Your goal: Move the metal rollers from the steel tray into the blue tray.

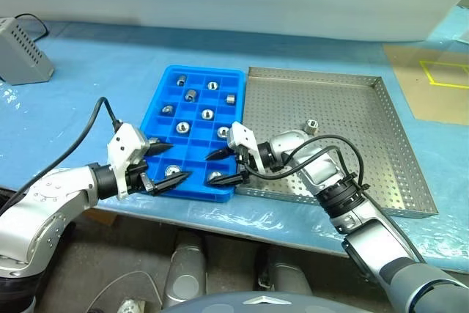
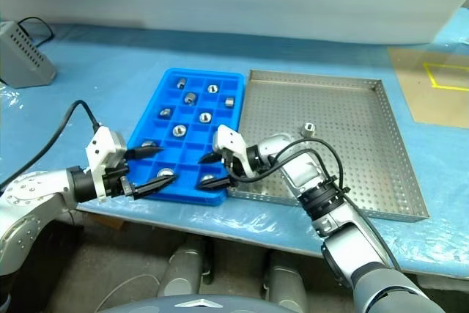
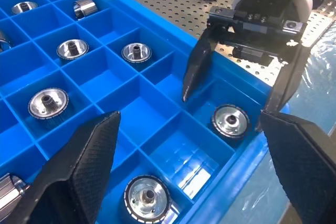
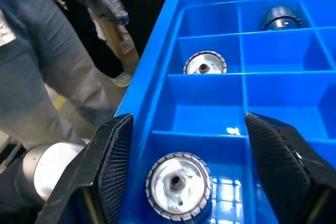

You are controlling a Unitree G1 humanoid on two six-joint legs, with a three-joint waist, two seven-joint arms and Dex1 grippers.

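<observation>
Blue sheeting covers the bench, where the blue tray lies with the steel tray touching its right side. Most rollers sit one to a cell in the blue tray, among them a roller lying on its side in the far rows and others flange-up nearer the middle; a lone roller remains on the steel tray, near its centre and well apart from both hands. At the blue tray's near right corner the right hand points leftward over the cells, its two black fingers spread apart and holding nothing; directly between them, in the corner cell, rests a freed roller, flange up with its centre hole showing. Two cells further in sits another roller. Opposite, the left hand hovers at the near left edge of the blue tray with its fingers wide apart and empty, pointing toward the right hand, with a roller in the cell just ahead of it. A grey box with a black cable stands at the far left of the bench. Beyond the tray's near edge, a person's trouser leg shows in the right wrist view.
</observation>
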